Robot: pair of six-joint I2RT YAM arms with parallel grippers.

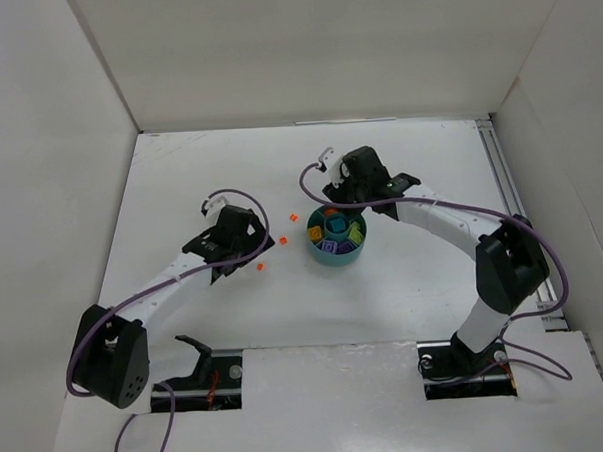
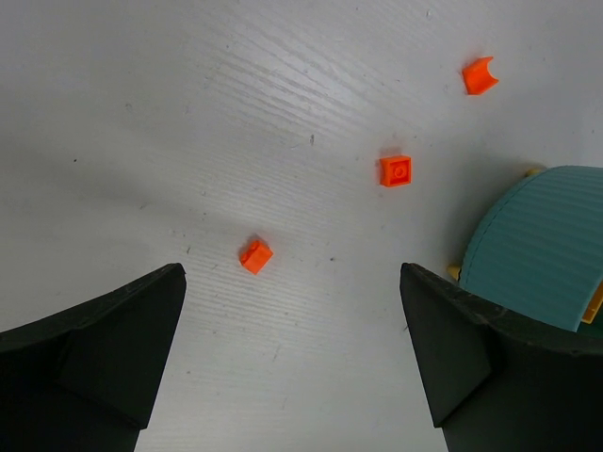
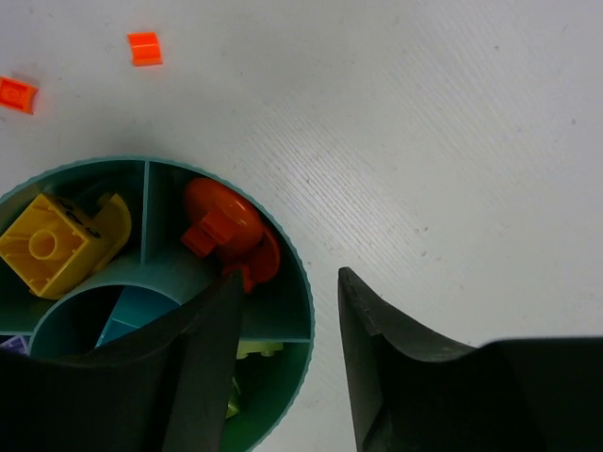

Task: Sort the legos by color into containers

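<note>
Top external view: we saw the teal dish on the white table, well apart from the walls, with bare surface open all around it. The left gripper hovered left of the dish, jaws spread wide and holding nothing. Three loose orange legos lay between it and the dish. The right gripper hung over the dish's far rim.

Left wrist view: we saw both fingers wide apart above bare table. A small orange brick lay in the open lane between them. A square orange plate lay nearer the dish and an arched orange piece lay beyond it. All three were apart from each other and clear of the dish's ribbed outer wall.

Right wrist view: we found the jaws apart and gripping nothing, one finger over the dish's inside and the other outside its rim. A round orange piece lay in a wedge against the rim, just beside the inner finger. Yellow bricks filled the neighbouring wedge. Outside the rim, bare table ran to the frame's edge.
</note>
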